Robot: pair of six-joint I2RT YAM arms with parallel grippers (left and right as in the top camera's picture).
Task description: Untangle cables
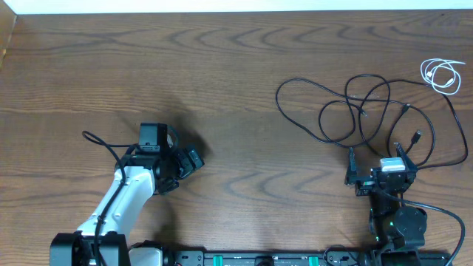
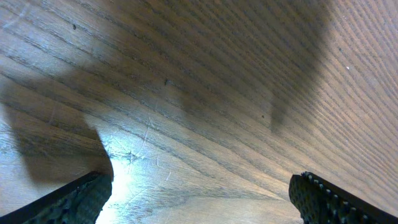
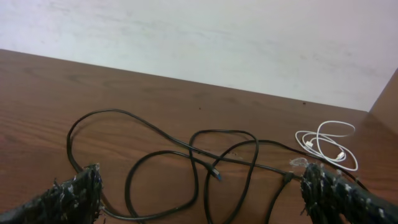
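Note:
A long thin black cable (image 1: 347, 111) lies in loose overlapping loops on the right half of the wooden table; it also shows in the right wrist view (image 3: 186, 155), with a small plug end (image 3: 216, 174) inside the loops. A short white cable (image 1: 441, 75) lies coiled at the far right, apart from the black one, also in the right wrist view (image 3: 326, 144). My right gripper (image 1: 377, 171) is open and empty just in front of the black loops (image 3: 202, 199). My left gripper (image 1: 185, 164) is open and empty over bare wood (image 2: 199, 199), far left of the cables.
Thicker black wires (image 1: 103, 148) run from the arm bases at the left and at the right (image 1: 443, 214). The table's far edge meets a white wall (image 3: 199, 37). The table's right edge lies just beyond the white cable.

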